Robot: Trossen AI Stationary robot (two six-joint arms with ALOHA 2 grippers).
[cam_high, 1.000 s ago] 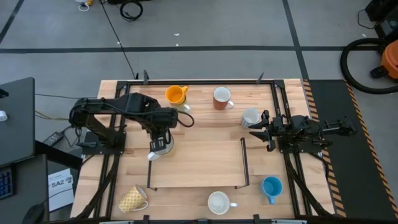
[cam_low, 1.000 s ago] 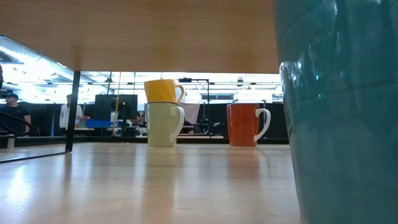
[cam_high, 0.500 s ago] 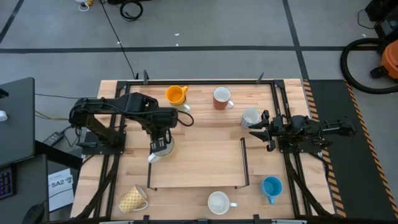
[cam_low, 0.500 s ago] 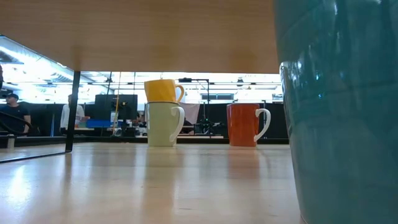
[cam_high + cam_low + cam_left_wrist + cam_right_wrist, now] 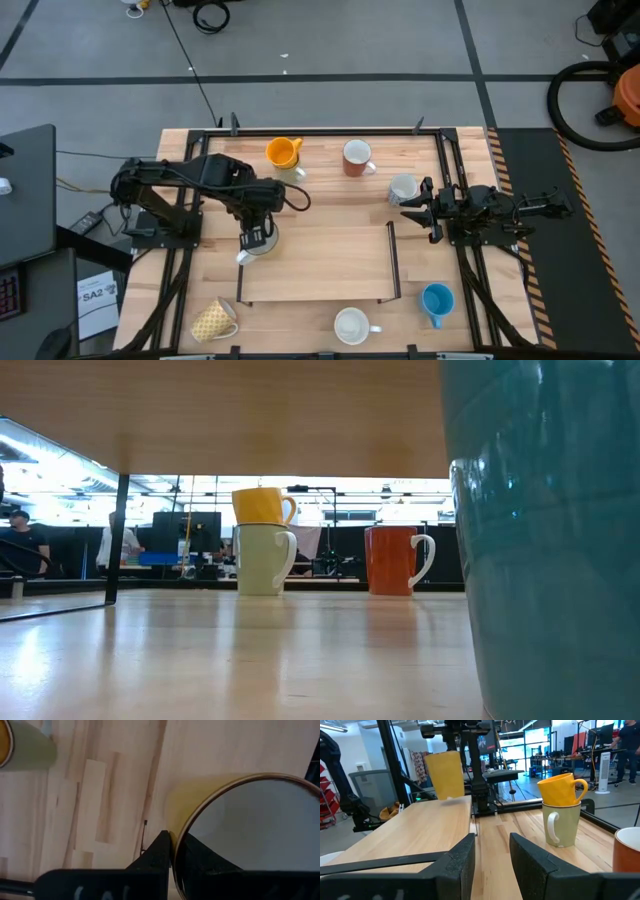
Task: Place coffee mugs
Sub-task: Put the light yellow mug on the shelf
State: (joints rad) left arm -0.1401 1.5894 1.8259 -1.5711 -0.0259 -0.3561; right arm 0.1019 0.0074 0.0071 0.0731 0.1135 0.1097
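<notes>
My left gripper [image 5: 257,232] points down and is shut on a pale yellow mug [image 5: 445,775] with a white inside, over the far left corner of the raised wooden platform [image 5: 315,265]. An orange mug [image 5: 283,152] sits stacked in a cream mug [image 5: 265,560] at the far side. A reddish-brown mug [image 5: 356,158] stands to their right. My right gripper [image 5: 410,208] waits level and open at the table's right, beside a grey-white mug [image 5: 403,188]. A blue mug [image 5: 436,300], a white mug [image 5: 352,325] and a yellow patterned mug [image 5: 213,320] sit along the near edge. My left gripper holds the pale yellow mug by its rim [image 5: 176,832], one finger inside the mug and one outside on its wall. The fingers come from above, pointing down. The mug hangs about upright below them; whether its base touches the platform I cannot tell.
The platform rests on a thin black frame [image 5: 394,260] at the table's middle. Black rails [image 5: 445,160] run along the table's edges. The blue mug [image 5: 540,560] fills the right of the low view. Bare wood lies between the platform and the far mugs.
</notes>
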